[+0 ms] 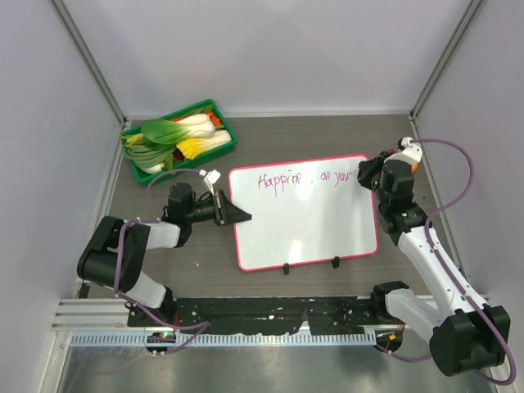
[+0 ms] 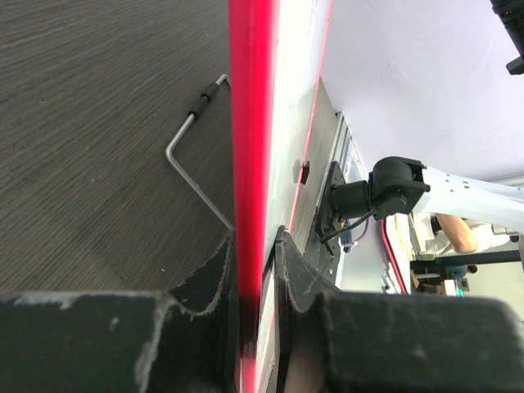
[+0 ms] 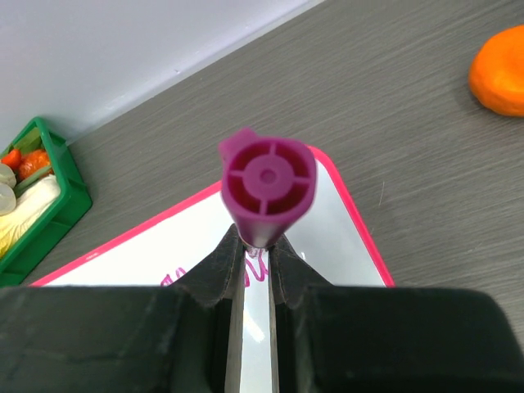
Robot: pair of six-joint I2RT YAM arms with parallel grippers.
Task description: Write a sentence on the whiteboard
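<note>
At nine o'clock on the whiteboard (image 1: 303,233), the left tool (image 2: 255,250) pinches its light, stiff, probably slick frame (image 2: 250,147), while the right tool (image 3: 255,260) clenches the marker (image 3: 266,182).

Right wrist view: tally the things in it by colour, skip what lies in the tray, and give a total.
Pink-red framed, whiteboard: 1
Green, tray: 1
Purple, marker: 1
Orange, round lump: 1
Total: 4
</note>
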